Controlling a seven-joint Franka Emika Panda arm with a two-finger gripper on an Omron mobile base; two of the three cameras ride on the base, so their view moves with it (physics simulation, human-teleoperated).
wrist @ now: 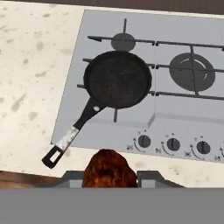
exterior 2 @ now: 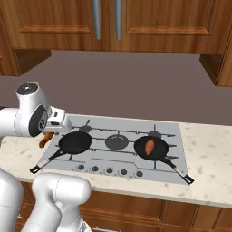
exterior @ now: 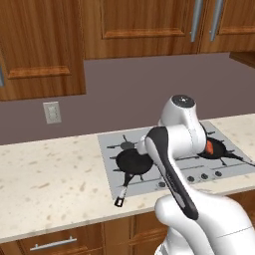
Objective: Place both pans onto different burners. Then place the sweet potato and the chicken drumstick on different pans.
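Note:
Two black pans sit on burners of the grey cooktop. The left pan is empty, and its handle reaches over the cooktop's front left corner. In the right pan lies the orange sweet potato. My gripper is shut on the brown chicken drumstick. It hangs above the counter's front, just left of and nearer than the left pan. Three more burners stand bare.
A row of knobs runs along the cooktop's front. Speckled counter stretches to the left, with a wall outlet behind it. Wooden cabinets hang overhead. My own arm hides the cooktop's middle in the left base view.

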